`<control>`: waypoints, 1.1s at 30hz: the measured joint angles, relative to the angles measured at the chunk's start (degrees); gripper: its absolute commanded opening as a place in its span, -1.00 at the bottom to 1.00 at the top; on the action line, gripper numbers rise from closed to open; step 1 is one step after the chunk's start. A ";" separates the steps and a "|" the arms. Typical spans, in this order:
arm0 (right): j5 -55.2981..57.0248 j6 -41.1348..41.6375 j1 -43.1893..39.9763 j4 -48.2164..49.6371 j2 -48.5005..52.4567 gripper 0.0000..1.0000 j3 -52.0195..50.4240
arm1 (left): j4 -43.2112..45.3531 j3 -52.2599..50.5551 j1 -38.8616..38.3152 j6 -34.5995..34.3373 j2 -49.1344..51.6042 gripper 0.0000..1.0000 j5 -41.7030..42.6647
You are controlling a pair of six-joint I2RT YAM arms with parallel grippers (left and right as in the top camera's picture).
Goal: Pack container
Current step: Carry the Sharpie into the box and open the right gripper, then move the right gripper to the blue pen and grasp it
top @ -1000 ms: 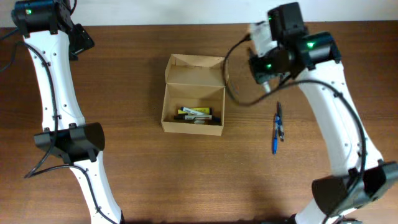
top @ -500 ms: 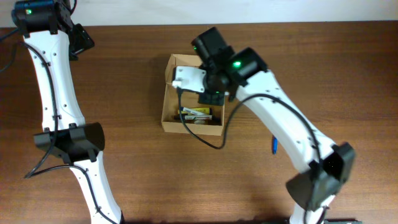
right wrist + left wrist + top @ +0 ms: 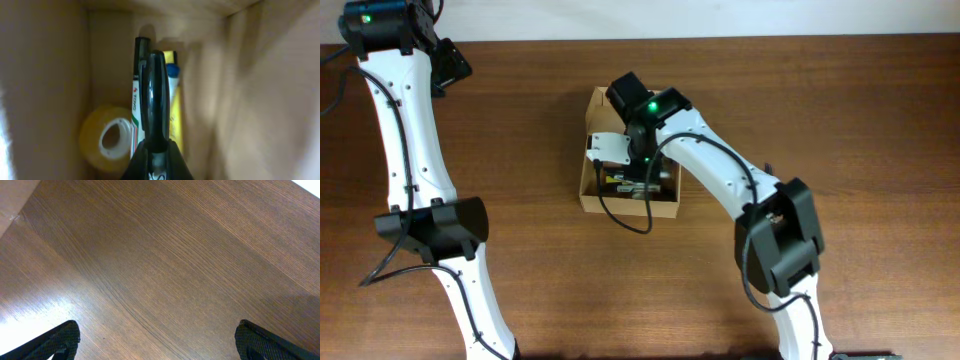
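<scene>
Right hand (image 3: 156, 150) down inside the box (image 3: 45, 75), clenched on a black pen (image 3: 154, 95), a tape roll (image 3: 107, 140) just beside it. Left hand (image 3: 160, 347) hangs released above the table (image 3: 165, 255).

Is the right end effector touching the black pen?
Touching. The right wrist view shows the right end effector shut on the black pen, which sticks out from between its fingers, down inside the container.

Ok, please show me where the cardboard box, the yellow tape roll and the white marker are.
cardboard box (image 3: 660, 207), overhead view, on its front outer wall.
yellow tape roll (image 3: 91, 135), right wrist view, on the left side of the ring.
white marker (image 3: 135, 120), right wrist view, on its printed barrel.
</scene>
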 measured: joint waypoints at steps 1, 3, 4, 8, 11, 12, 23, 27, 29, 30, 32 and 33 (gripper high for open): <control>-0.07 0.74 0.07 0.00 0.59 -0.92 0.00 | 0.00 0.00 0.00 0.00 0.00 1.00 0.00; -0.24 2.34 0.22 0.00 1.84 -0.90 0.00 | 0.00 0.00 -0.02 0.00 0.00 1.00 0.00; -0.31 3.15 0.31 0.00 2.32 -0.87 -0.07 | 0.00 0.00 -0.02 0.00 0.00 0.99 0.00; -0.61 5.88 0.44 -0.04 2.95 -0.41 -0.07 | 0.00 0.00 0.00 -0.02 0.00 1.00 0.00; -0.68 7.48 0.55 -0.74 2.95 -0.25 0.00 | 0.00 0.00 0.00 0.00 0.00 0.99 0.00; -0.68 8.09 0.61 -1.31 2.95 -0.24 0.11 | 0.00 0.00 -0.02 0.00 0.00 1.00 0.00; 8.85 22.49 0.66 -14.36 -0.63 -0.20 19.02 | 0.00 0.00 0.00 0.00 0.00 1.00 -0.02; 13.42 28.87 -0.46 -15.98 -6.71 -0.20 23.85 | 0.00 0.00 -0.02 0.00 0.00 0.99 0.00; 14.43 31.39 -2.34 -16.83 -10.16 -0.20 23.96 | 0.00 0.00 0.00 0.00 0.00 0.99 0.00; 14.73 32.59 -3.80 -16.98 -11.69 -0.20 23.93 | 0.00 0.00 0.00 0.00 0.00 1.00 0.00; 14.69 34.64 -7.89 -16.76 -14.53 -0.20 23.12 | 0.00 0.00 0.00 0.00 0.00 1.00 0.00; 14.49 35.36 -10.29 -16.59 -15.93 -0.21 22.25 | 0.00 0.00 0.00 -0.02 0.00 1.00 0.00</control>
